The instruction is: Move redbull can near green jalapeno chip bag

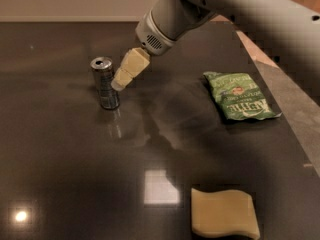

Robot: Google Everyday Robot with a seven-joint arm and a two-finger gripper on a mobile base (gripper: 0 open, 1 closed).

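Note:
The redbull can (pixel 105 84) stands upright on the dark glossy table (pixel 75 174) at the left middle, silver and blue with a shiny top and pull tab. The green jalapeno chip bag (pixel 241 96) lies flat near the table's right edge, well to the right of the can. My gripper (pixel 120 83) reaches down from the upper right on the grey arm (pixel 210 6). Its cream tip sits just right of the can's upper half, very close to it; I cannot tell whether they touch.
A pale yellow wavy-edged sponge (pixel 224 213) lies at the front right of the table. The table's right edge (pixel 295 134) runs diagonally past the bag, with lighter floor beyond.

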